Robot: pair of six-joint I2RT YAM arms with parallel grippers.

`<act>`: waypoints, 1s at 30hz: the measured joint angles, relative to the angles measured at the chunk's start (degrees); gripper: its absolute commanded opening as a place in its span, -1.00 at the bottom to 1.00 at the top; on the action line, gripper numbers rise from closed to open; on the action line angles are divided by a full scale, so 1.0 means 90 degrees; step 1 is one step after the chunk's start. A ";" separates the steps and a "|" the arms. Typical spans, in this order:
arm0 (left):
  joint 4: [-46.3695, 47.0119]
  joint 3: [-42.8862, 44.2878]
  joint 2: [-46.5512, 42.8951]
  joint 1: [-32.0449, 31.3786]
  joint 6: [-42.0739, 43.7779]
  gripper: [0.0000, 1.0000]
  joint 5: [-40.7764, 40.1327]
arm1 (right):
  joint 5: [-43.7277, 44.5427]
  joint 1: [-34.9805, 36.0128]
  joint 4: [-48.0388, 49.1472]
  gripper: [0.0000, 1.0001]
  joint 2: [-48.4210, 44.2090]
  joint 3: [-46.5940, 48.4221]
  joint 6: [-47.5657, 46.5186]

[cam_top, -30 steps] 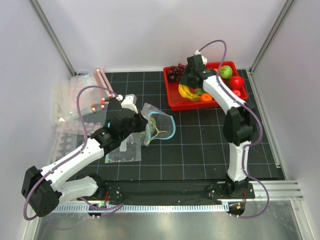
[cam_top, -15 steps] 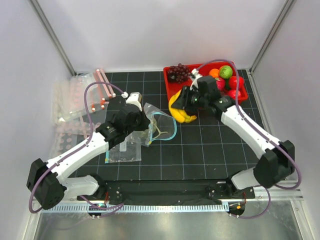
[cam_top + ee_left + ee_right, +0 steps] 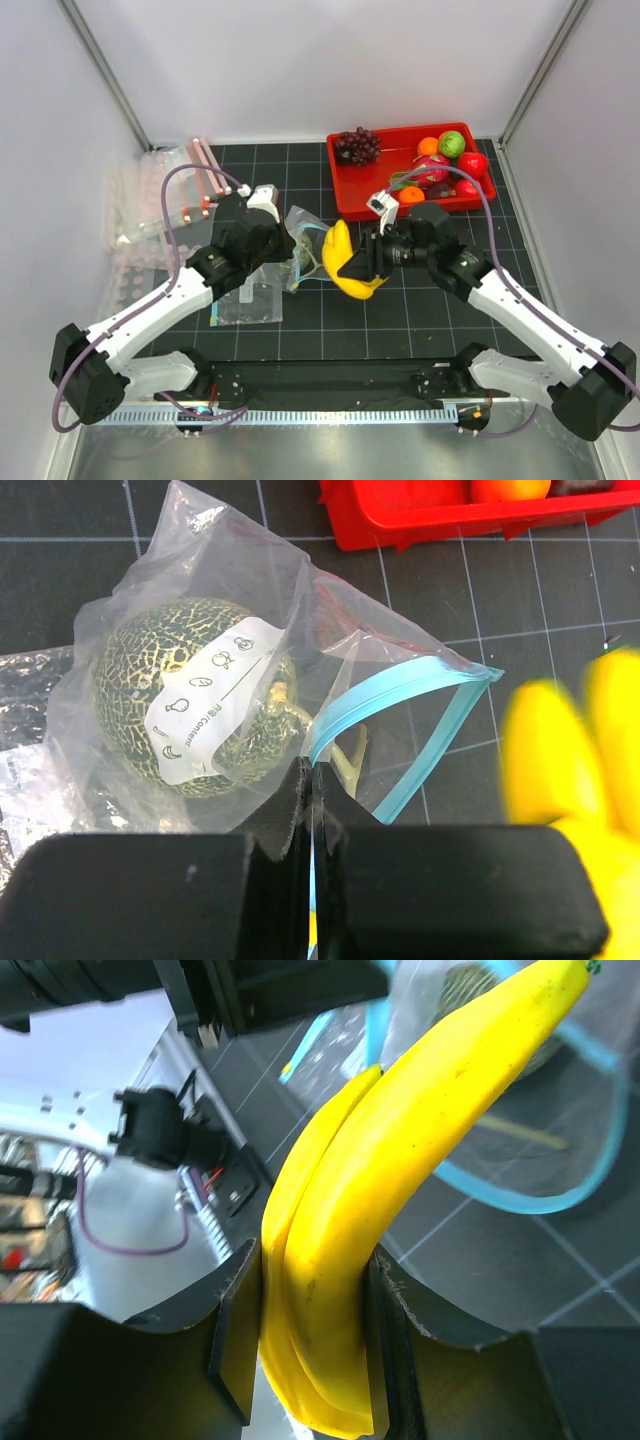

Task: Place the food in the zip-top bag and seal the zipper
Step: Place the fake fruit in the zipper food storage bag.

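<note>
The clear zip-top bag point(image 3: 305, 248) lies on the black mat with its teal-blue zipper point(image 3: 395, 675) mouth gaping toward the right. The green melon point(image 3: 185, 710) sits inside it. My left gripper point(image 3: 312, 780) is shut on the near lip of the bag's mouth and holds it up. My right gripper point(image 3: 312, 1305) is shut on the yellow banana point(image 3: 345, 260), which hangs just right of the open mouth, its tip at the opening point(image 3: 480, 1050). The small red fruit point(image 3: 472, 164) lies in the red tray point(image 3: 352, 195).
The red tray at the back right also holds purple grapes point(image 3: 356, 146), a green fruit point(image 3: 452, 143), orange fruits and a pink dragon fruit point(image 3: 432, 170). Spare clear bags with pink-red strips point(image 3: 190, 185) lie at the left. A flat clear bag point(image 3: 245, 305) lies under my left arm.
My right gripper has lifted the banana out of the red tray and carried it left and forward to the bag's mouth. My left gripper has kept hold of the bag.
</note>
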 measured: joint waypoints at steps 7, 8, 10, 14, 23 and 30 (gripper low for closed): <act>-0.0056 0.0000 -0.0177 0.0000 0.0000 -1.00 -0.0024 | -0.1069 0.0304 0.0942 -0.98 0.0673 -0.0376 0.0459; -0.0066 0.0000 -0.0202 0.0000 0.0000 -1.00 -0.0027 | -0.1149 0.0396 0.1044 -0.98 0.0738 -0.0389 0.0493; -0.0097 0.0000 -0.0253 0.0000 0.0000 -1.00 -0.0024 | -0.1270 0.0544 0.1205 -0.98 0.0792 -0.0393 0.0551; -0.0158 0.0000 -0.0318 0.0000 0.0002 -1.00 -0.0015 | -0.1348 0.0675 0.1566 -0.98 0.0874 -0.0389 0.0648; -0.0330 0.0000 -0.0576 0.0000 0.0012 -1.00 -0.0073 | -0.1071 0.0595 0.2382 -0.98 0.2091 -0.0250 0.1552; -0.0364 0.0000 -0.0627 0.0000 0.0012 -0.99 -0.0240 | -0.0755 0.0328 0.2810 -0.98 0.2229 -0.0007 0.2261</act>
